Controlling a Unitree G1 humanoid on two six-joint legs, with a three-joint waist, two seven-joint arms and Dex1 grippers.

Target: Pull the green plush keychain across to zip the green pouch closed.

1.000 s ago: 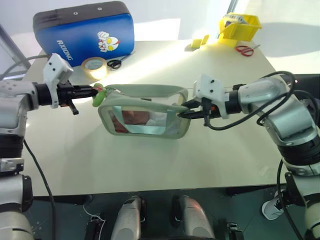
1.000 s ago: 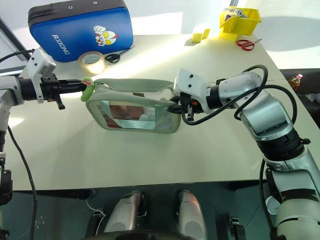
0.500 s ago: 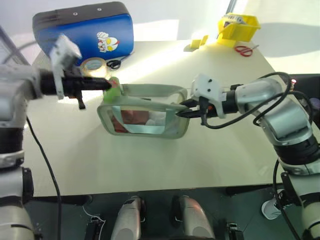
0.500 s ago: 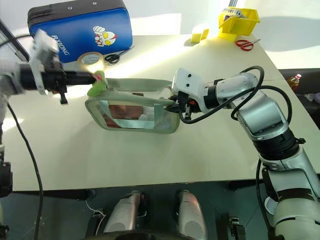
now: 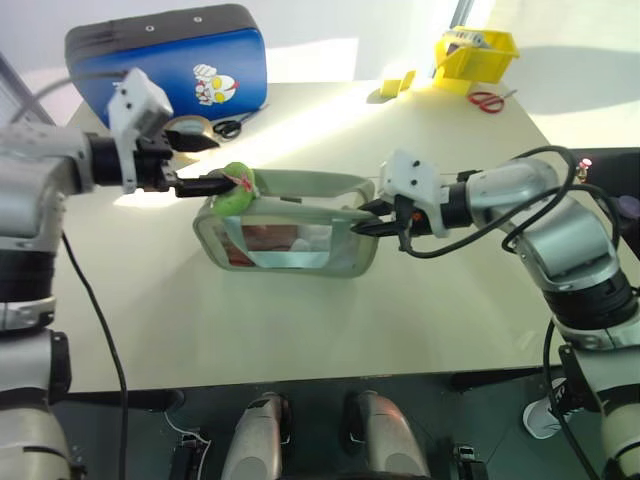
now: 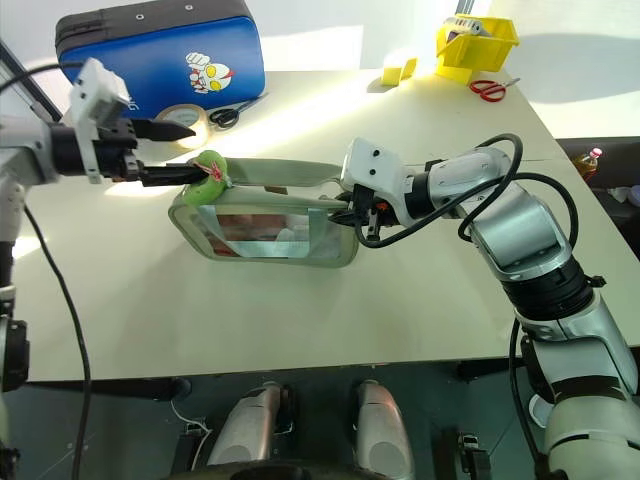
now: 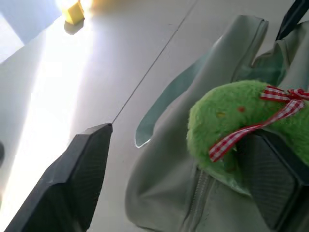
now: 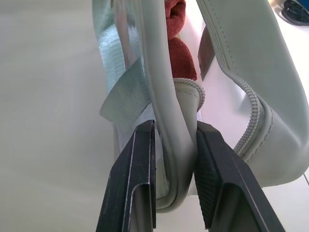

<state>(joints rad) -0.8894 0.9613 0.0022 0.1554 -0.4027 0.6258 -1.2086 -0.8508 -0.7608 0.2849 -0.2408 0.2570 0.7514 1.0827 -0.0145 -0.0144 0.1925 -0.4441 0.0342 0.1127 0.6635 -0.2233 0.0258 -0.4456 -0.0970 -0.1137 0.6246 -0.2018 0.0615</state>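
Observation:
The green pouch (image 5: pixel 290 235) lies on the table with its clear window facing me and red contents inside. The green plush keychain (image 5: pixel 238 188), tied with a red-and-white checked ribbon, rests on the pouch's top left corner. My left gripper (image 5: pixel 212 164) is open just left of it. In the left wrist view the keychain (image 7: pixel 231 121) lies against one finger while the other finger (image 7: pixel 72 188) stands well apart. My right gripper (image 5: pixel 378 222) is shut on the pouch's right end, and its fingers (image 8: pixel 135 179) pinch the pouch's edge (image 8: pixel 166 121).
A blue padded case (image 5: pixel 170 65) stands at the back left, with a tape roll (image 5: pixel 188 128) and black scissors (image 5: pixel 235 125) in front of it. A yellow bin (image 5: pixel 480 52), red scissors (image 5: pixel 490 100) and a small yellow block (image 5: pixel 397 85) sit at the back right.
My left gripper has opened and let go of the keychain after carrying it up and to the right. The keychain now rests on the pouch's corner. The right gripper stayed put.

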